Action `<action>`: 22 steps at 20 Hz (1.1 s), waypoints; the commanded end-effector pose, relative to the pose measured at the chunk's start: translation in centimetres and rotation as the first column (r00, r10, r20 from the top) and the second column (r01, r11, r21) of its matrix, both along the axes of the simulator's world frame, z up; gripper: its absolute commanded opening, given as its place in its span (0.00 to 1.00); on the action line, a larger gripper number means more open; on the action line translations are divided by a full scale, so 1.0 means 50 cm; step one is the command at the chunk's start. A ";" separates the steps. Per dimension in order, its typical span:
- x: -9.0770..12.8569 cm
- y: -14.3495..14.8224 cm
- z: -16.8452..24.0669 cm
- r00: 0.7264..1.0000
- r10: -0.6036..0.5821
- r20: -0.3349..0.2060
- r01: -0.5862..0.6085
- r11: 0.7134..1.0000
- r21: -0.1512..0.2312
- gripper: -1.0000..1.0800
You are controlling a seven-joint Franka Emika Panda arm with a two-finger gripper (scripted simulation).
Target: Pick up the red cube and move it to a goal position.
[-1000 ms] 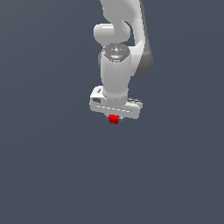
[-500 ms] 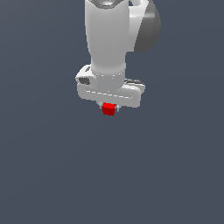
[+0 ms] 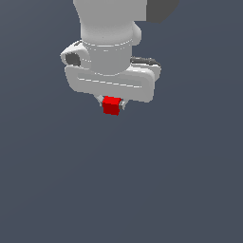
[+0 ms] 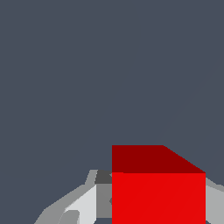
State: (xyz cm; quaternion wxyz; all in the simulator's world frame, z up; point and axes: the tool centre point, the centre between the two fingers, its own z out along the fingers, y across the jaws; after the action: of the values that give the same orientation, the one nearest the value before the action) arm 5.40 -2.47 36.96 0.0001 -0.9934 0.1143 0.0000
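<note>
1. Surrounding everything is 1 flat, dark slate-grey backdrop, filling both views; no table edge, wall or goal marker is showing, so I cannot tell where the surface lies or where the goal is.

2. Nearest the wrist camera, the red cube (image 4: 158, 192) is filling the lower part of that picture, 1 bright face turned to the lens and 1 darker face above it. Pale grey fingers (image 4: 83, 203) are pressing in on its sides, 1 plainly visible and the other only a sliver at the frame edge.

3. Seen from the exterior view, the gripper (image 3: 112, 105) is pointing downward and is closed narrowly around the cube (image 3: 111, 105), its 2 short fingertips peeking out on either side of it. The cube is sitting between them, just below the broad white hand body (image 3: 114, 83), hanging with nothing visible beneath it.

4. My judgement: the squeeze on 2 opposite flat faces is keeping the cube square and stopping it from twisting, and it is being carried toward the goal rather than being picked.

5. Farther back, the white arm (image 3: 109, 23) is rising out of the frame's top.

6. Writing: no brand, label or lettering is showing on the cube, which is plain, or on the arm.
</note>
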 end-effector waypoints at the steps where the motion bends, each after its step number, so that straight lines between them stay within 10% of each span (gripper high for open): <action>1: 0.009 -0.006 0.032 1.000 0.000 0.000 0.000 1.000 0.000 0.00; 22: 0.063 -0.038 0.188 1.000 0.000 0.000 0.000 1.000 0.000 0.00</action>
State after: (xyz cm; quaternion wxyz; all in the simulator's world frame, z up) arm 8.43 -4.30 46.05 0.0001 -0.9935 0.1142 0.0003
